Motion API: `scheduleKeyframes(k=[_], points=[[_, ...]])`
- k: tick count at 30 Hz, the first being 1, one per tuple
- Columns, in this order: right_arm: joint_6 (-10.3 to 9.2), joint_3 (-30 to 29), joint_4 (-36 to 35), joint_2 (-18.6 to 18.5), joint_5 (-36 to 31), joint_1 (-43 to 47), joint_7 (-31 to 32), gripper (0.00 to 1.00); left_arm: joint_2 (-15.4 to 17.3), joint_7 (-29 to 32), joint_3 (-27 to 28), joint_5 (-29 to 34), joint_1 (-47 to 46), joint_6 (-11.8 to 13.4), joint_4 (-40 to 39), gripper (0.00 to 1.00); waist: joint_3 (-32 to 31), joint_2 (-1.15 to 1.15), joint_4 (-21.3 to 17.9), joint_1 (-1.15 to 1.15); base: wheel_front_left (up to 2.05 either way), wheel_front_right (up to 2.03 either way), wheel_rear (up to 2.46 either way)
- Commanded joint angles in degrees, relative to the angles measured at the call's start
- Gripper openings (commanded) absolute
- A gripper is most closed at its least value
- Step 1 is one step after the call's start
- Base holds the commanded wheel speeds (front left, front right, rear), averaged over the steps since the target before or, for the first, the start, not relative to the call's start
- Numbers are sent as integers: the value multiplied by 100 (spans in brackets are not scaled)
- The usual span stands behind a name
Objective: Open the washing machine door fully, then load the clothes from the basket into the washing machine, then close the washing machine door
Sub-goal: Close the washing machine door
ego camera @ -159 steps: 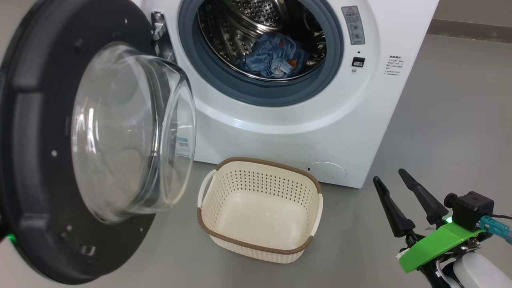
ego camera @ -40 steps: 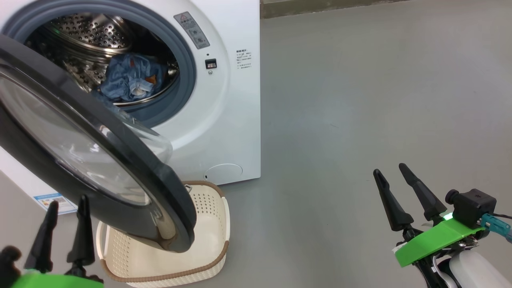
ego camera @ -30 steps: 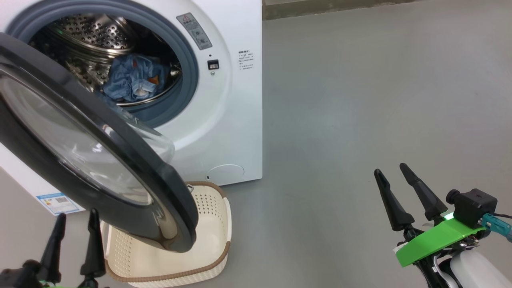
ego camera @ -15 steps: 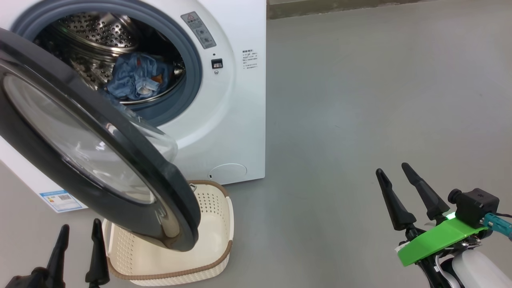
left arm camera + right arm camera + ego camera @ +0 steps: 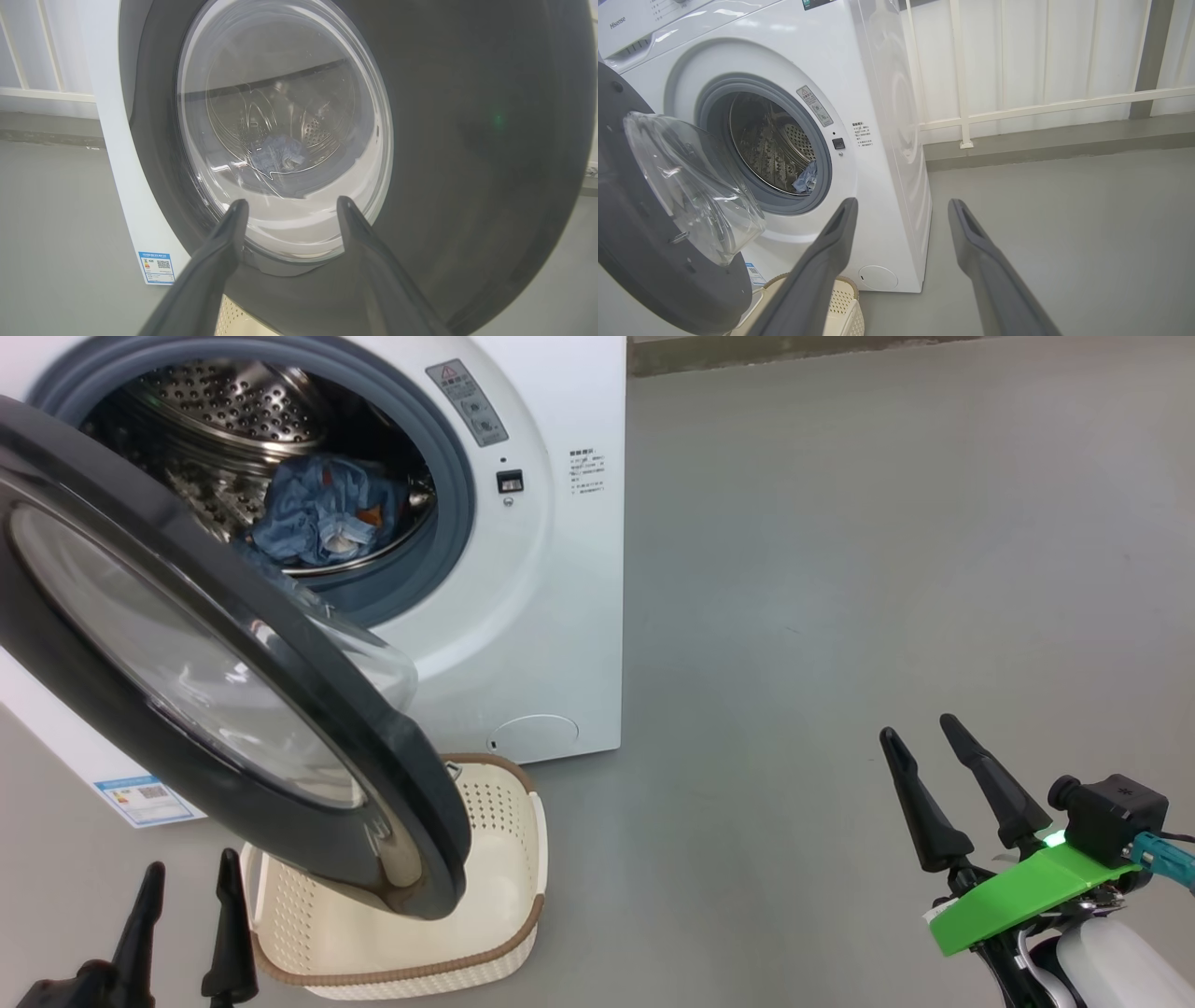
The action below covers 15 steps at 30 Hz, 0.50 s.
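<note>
Just beyond the left tool [image 5: 190,861], the washing machine door [image 5: 187,663]

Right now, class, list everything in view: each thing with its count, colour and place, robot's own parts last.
Floor: one, grey.
Washer: one, white, on the floor.
Basket: one, cream, brown rim, on the floor before the washer.
Door: one, black rim, clear glass, half open, over the basket.
Clothes: one heap, blue, inside the washer.
Label: one, blue, low on the washer.
Railing: one, white, behind the washer.
Left pincer: one, black, open, facing the door.
Right pincer: one, black, open, over bare floor.
</note>
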Motion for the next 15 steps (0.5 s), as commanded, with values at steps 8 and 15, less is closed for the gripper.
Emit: scheduleKeyframes(k=[8,15], points=[[25,43,-126,-82,-42,14,-46,100,73,-76,199,60,-285,-22,-73,100,19,0,14,0,0,0,0],[25,49,-125,-74,-45,24,-46,100,52,-77,212,79,-279,-35,-80,100,2,0,19,0,0,0,0]])
